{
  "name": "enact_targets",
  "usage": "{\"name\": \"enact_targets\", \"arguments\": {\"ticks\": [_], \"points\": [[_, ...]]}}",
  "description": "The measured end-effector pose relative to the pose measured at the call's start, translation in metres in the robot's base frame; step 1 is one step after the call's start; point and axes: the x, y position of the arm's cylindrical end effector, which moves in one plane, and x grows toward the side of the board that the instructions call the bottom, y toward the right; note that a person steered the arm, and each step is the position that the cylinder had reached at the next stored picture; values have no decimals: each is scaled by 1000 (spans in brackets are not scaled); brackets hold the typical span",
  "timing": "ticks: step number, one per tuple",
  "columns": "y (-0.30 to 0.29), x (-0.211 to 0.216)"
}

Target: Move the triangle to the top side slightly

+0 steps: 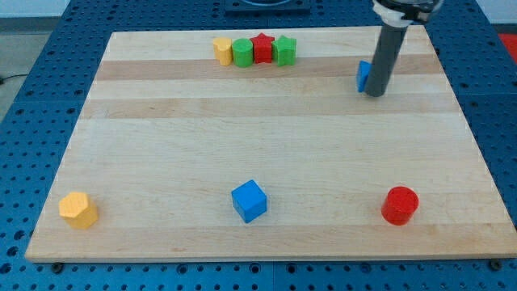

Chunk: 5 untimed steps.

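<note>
Camera view: my tip rests on the wooden table at about two o'clock from the table's middle, near the top right corner. The rod has no jaws, so there is nothing to be apart or together. The blue triangle sits just beside the rod on its nine o'clock side, touching it or nearly so, and the rod hides part of the block; whether they truly touch I cannot tell.

At twelve o'clock, along the table's top edge, four blocks stand in a tight row, each touching the next: from the view's left a yellow block, a green cylinder, a red star and a green block.

Along the bottom, well apart from one another, lie a yellow hexagon-like block at eight o'clock, a blue cube at six o'clock and a red cylinder at four o'clock. All three lie far from my tip.
</note>
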Motion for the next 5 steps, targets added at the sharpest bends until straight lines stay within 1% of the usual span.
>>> {"name": "enact_targets", "arguments": {"ticks": [1,2,3,4,5], "points": [[-11,-1],[-14,-18],[-14,-38],[-12,-50],[-4,-51]]}}
